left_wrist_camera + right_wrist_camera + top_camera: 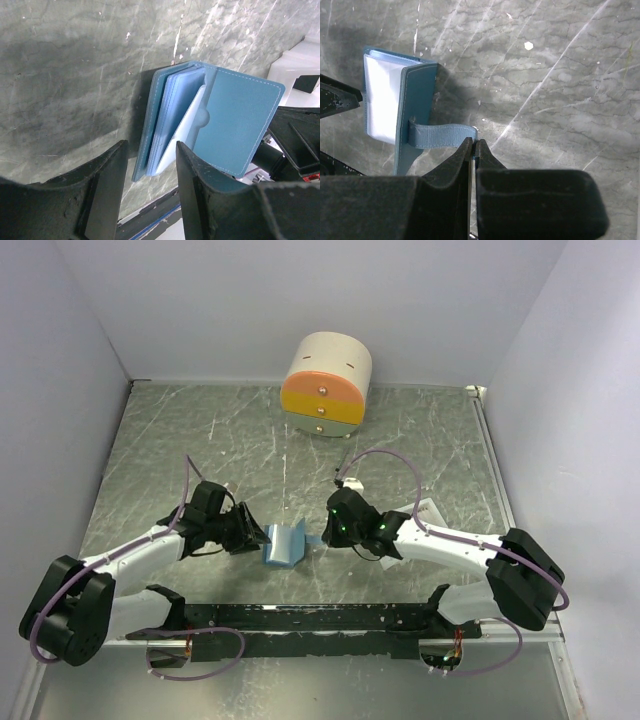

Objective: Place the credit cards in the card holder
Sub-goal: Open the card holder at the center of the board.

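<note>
From above, the grey-green marbled desk is sitting between plain white walls, with a round drawer box at its far edge. The light-blue card holder is standing open on its edge near the arms, between the left tool and the right tool.

In the left wrist view, the fingers are straddling one cover and the inner sleeves. I cannot tell whether they are pressing.

In the right wrist view, the right tool is pinching the holder's strap tip above the scratched, streaked surface.
</note>
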Tool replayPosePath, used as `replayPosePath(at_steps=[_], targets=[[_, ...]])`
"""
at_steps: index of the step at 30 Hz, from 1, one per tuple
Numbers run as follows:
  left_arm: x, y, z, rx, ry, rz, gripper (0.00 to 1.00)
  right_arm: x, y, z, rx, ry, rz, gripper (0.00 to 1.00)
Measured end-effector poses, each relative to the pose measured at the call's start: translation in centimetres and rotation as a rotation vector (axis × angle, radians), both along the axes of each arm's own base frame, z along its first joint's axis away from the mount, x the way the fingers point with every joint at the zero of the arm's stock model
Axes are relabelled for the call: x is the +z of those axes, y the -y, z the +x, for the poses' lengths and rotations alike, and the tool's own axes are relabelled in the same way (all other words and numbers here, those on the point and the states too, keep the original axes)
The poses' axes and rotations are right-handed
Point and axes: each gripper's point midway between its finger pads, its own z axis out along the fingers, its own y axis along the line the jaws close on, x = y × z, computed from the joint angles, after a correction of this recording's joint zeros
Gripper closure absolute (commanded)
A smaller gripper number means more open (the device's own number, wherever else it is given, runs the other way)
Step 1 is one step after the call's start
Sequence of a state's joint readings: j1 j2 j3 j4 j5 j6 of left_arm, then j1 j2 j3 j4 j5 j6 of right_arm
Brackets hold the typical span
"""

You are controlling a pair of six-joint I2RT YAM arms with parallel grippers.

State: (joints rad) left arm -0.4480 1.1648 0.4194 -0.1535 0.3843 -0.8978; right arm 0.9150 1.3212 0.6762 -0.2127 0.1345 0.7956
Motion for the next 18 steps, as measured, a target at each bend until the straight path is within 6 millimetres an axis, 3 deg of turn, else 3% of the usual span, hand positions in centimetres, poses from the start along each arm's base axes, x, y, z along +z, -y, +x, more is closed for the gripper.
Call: replayPosePath(at_steps=[18], targets=[[-0.81, -0.11, 0.02, 0.005, -0.012, 0.012, 0.50, -0.96, 0.67, -0.25, -0.004, -0.013, -0.019, 1.00]])
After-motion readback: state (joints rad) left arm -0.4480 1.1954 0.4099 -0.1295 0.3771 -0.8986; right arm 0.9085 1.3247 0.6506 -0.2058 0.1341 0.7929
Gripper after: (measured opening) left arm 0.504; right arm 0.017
